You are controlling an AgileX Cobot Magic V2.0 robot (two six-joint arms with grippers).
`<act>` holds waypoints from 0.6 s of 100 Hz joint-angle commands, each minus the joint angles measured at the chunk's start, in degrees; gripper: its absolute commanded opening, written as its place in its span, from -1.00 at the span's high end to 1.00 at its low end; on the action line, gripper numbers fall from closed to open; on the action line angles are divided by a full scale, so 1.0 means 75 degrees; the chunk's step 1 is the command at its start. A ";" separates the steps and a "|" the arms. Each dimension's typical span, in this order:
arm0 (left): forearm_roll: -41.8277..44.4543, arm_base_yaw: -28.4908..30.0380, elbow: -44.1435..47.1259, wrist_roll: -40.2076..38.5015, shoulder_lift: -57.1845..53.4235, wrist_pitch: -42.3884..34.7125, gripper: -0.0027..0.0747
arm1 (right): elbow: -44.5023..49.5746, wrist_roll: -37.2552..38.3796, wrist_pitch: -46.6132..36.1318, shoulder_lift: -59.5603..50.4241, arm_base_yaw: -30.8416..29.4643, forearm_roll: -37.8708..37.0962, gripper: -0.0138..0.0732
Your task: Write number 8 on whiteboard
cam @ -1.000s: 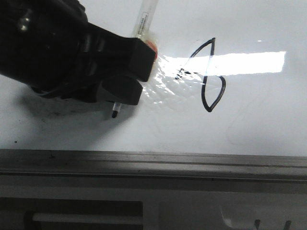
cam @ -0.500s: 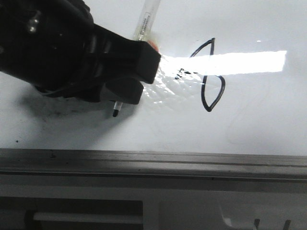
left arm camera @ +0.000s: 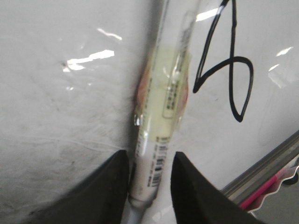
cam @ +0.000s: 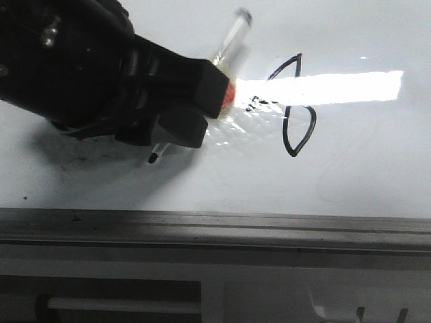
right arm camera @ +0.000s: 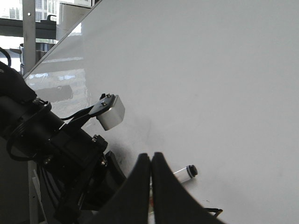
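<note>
Your left gripper (cam: 182, 111) has let go of the marker (left arm camera: 163, 112). The number 8 (cam: 291, 108) looks drawn, so next move the open gripper away gently.

Left tool (cam: 185, 111): low over the surface's near-left part, fingers open around a marker (left arm camera: 161, 116).
Right tool (right arm camera: 151, 186): fingers pressed together, empty.

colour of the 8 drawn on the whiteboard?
Black, thin marker line: the number 8 on the white whiteboard. Clearest in the left wrist view.
</note>
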 commanded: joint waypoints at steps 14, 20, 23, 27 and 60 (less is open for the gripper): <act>0.0058 0.0151 -0.0075 -0.0032 0.0120 -0.1437 0.13 | -0.0242 0.0018 -0.0046 0.0005 0.0003 0.0118 0.84; 0.0058 0.0151 -0.0091 -0.0032 0.0120 -0.1437 -0.02 | -0.0242 0.0018 -0.0046 0.0005 0.0003 0.0118 0.84; 0.0058 0.0151 -0.0107 -0.0032 0.0105 -0.1437 -0.14 | -0.0242 0.0018 -0.0046 0.0005 0.0003 0.0118 0.84; 0.0058 0.0151 -0.0163 -0.0032 0.0082 -0.1437 -0.27 | -0.0242 0.0018 -0.0046 0.0005 0.0003 0.0118 0.84; 0.0019 -0.0403 -0.0275 0.0057 -0.1897 -0.1352 -0.67 | -0.0195 0.0018 -0.0139 -0.0010 0.0003 0.0118 0.84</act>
